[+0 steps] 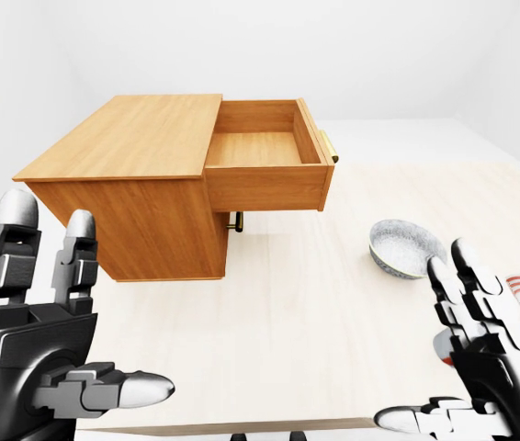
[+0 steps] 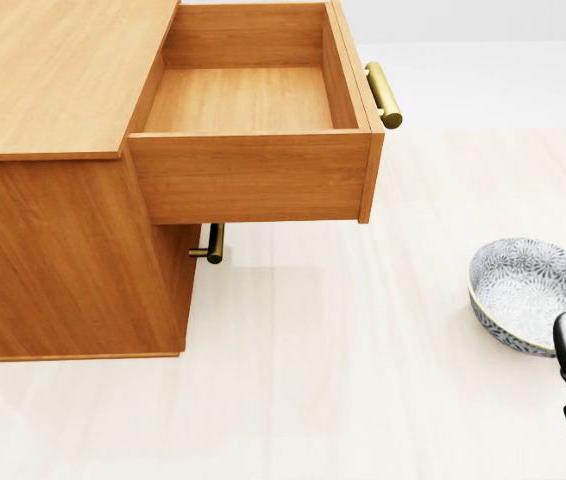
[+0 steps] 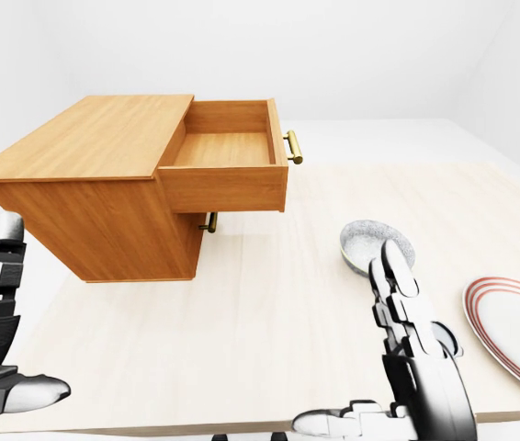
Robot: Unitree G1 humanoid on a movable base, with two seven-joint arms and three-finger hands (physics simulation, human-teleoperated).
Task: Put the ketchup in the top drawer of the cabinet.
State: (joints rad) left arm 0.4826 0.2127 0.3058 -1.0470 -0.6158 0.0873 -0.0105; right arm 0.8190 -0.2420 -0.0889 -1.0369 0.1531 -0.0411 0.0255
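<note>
No ketchup shows in any view. The wooden cabinet [image 1: 141, 147] stands on the left part of the table [image 1: 315, 312]. Its top drawer [image 1: 262, 149] is pulled out, open and empty, with a brass handle [image 2: 383, 95] on its right end. A lower drawer's brass handle [image 2: 211, 243] shows beneath it. My left hand [image 1: 85, 303] is open and empty at the bottom left of the left-eye view. My right hand [image 1: 435, 344] is open and empty at the bottom right, just below the bowl.
A patterned grey bowl [image 2: 528, 290] sits on the table to the right of the cabinet. A white plate with red rings [image 3: 513, 326] lies further right, near the table's edge. The table's near edge [image 1: 242, 424] runs just beyond my hands.
</note>
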